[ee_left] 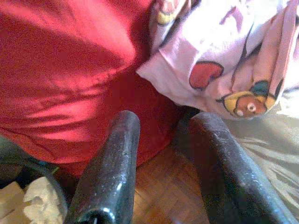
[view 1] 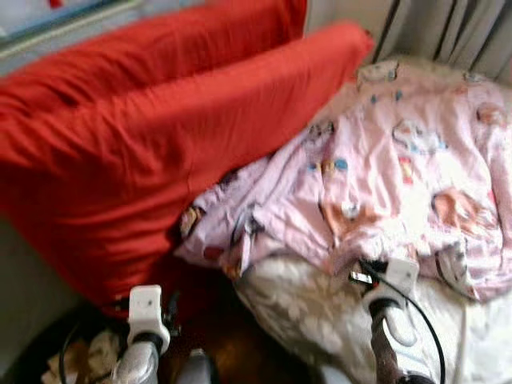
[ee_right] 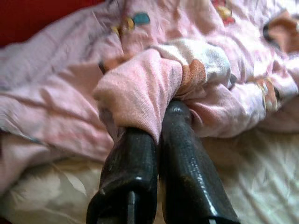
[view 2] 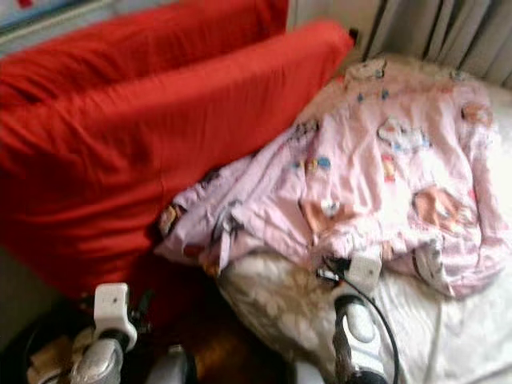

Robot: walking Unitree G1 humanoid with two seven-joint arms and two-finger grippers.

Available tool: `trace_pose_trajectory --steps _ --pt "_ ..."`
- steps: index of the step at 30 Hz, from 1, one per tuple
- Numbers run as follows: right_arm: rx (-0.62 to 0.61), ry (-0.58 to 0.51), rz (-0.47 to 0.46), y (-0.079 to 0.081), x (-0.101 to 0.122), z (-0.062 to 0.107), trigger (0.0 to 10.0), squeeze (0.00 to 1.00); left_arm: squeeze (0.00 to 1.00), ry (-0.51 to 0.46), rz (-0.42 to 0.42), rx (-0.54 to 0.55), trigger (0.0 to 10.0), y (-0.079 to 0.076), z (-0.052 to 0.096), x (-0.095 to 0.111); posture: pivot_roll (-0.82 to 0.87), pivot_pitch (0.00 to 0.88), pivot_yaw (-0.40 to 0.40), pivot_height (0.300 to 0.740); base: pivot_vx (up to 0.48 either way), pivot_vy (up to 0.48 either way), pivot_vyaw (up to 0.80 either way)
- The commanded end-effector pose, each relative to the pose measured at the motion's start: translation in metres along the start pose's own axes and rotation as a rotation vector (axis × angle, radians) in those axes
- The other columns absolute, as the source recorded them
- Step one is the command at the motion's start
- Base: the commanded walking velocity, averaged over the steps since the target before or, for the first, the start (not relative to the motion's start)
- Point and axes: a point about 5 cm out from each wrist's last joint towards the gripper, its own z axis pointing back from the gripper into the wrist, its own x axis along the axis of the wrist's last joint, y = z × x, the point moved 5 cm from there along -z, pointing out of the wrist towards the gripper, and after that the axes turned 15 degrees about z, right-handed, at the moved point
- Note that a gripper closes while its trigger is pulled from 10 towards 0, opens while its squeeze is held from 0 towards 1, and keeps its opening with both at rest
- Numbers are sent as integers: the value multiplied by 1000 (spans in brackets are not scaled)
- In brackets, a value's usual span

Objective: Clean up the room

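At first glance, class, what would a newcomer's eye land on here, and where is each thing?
The two big red cushions leaning at the left, beside the bed. Next, the pink cartoon-print blanket crumpled across the bed, its corner spilling against the cushions. At its near edge the right hand is shut on a fold of blanket, while the left hand hangs open over the wooden floor.

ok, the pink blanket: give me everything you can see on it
The pink blanket is soft, thin-looking fabric printed with cartoon figures in blue, red and brown. It lies crumpled and bunched across the bed, over a pale leaf-patterned cover. Its far edge lies against the big red cushion. The right claw is shut on a fold at its near hem. The left claw hangs open over the wood floor, apart from it.
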Motion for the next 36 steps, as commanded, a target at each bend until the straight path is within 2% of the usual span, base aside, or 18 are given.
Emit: trace_pose_trajectory --steps 1,8,12,20,23,25,29,33,36 --pt "-7 11 11 -3 -6 4 10000 0 0 42 -6 24 10000 9 4 -11 129 57 -38 740 0 0 0" --pt "-22 -9 -28 -2 -2 4 10000 0 0 180 0 93 10000 25 18 -48 119 41 -36 740 0 0 0" --pt "-25 -7 -15 -3 -3 4 10000 0 0 276 33 164 10000 40 31 -70 123 32 -38 740 0 0 0" --pt "-24 3 12 0 -5 5 10000 0 0 398 60 207 10000 50 44 -93 125 38 -38 740 0 0 0" --pt "-16 -3 13 4 -2 3 10000 0 0 418 60 203 10000 49 48 -99 133 70 -45 740 0 0 0" --pt "-14 -11 31 6 0 3 10000 0 0 418 80 239 10000 55 52 -100 129 80 -42 740 0 0 0" --pt "-20 -18 32 6 2 2 10000 0 0 435 73 246 10000 58 56 -104 124 95 -45 740 0 0 0" --pt "-42 -61 111 0 10 3 10000 0 0 450 72 249 10000 59 61 -109 120 103 -47 740 -120 0 0" --pt "-63 -89 133 -5 16 3 10000 0 0 449 81 261 10000 60 62 -110 118 108 -47 740 -240 0 0"
